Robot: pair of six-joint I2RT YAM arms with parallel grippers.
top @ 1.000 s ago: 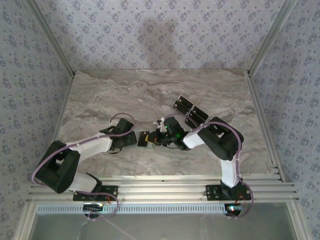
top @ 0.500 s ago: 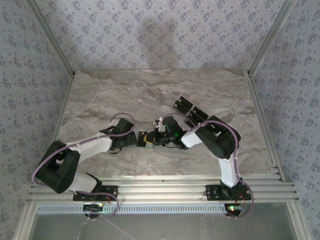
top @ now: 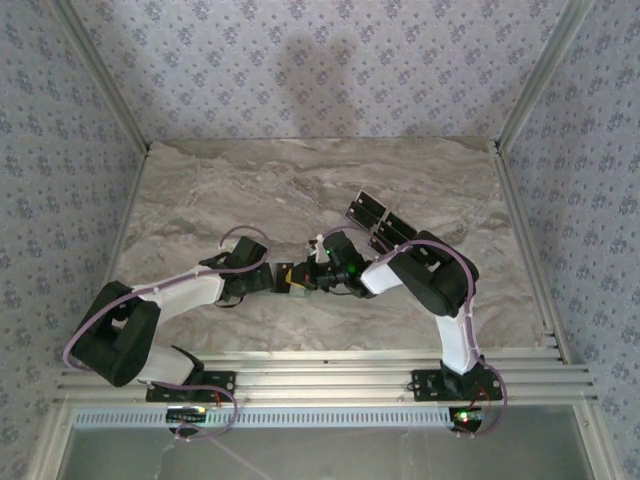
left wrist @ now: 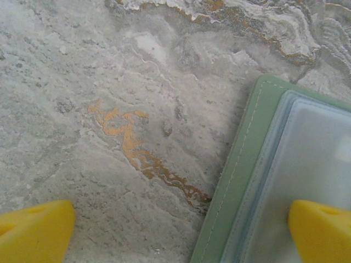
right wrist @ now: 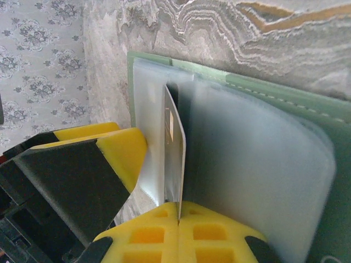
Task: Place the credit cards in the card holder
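Observation:
The card holder (left wrist: 239, 181) lies open on the marble, sage green with clear plastic sleeves (right wrist: 247, 164). My right gripper (right wrist: 179, 211) is shut on a credit card (right wrist: 174, 145) held edge-on, its far end slid between the sleeves. My left gripper (left wrist: 178, 235) is open and straddles the holder's edge: one yellow fingertip (left wrist: 321, 230) sits over the sleeve, the other (left wrist: 33, 233) over bare table. From above, both grippers (top: 285, 280) (top: 318, 270) meet mid-table. Several more dark cards (top: 365, 210) (top: 400, 230) (top: 385, 243) lie behind the right arm.
The left gripper's yellow finger and black body (right wrist: 82, 170) stand close beside the held card. Aluminium rails (top: 320, 375) run along the table's near edge, and patterned walls (top: 320, 70) enclose the back and sides.
The right gripper with its card has edged slightly left and away, towards the left gripper. The left arm has stayed put.

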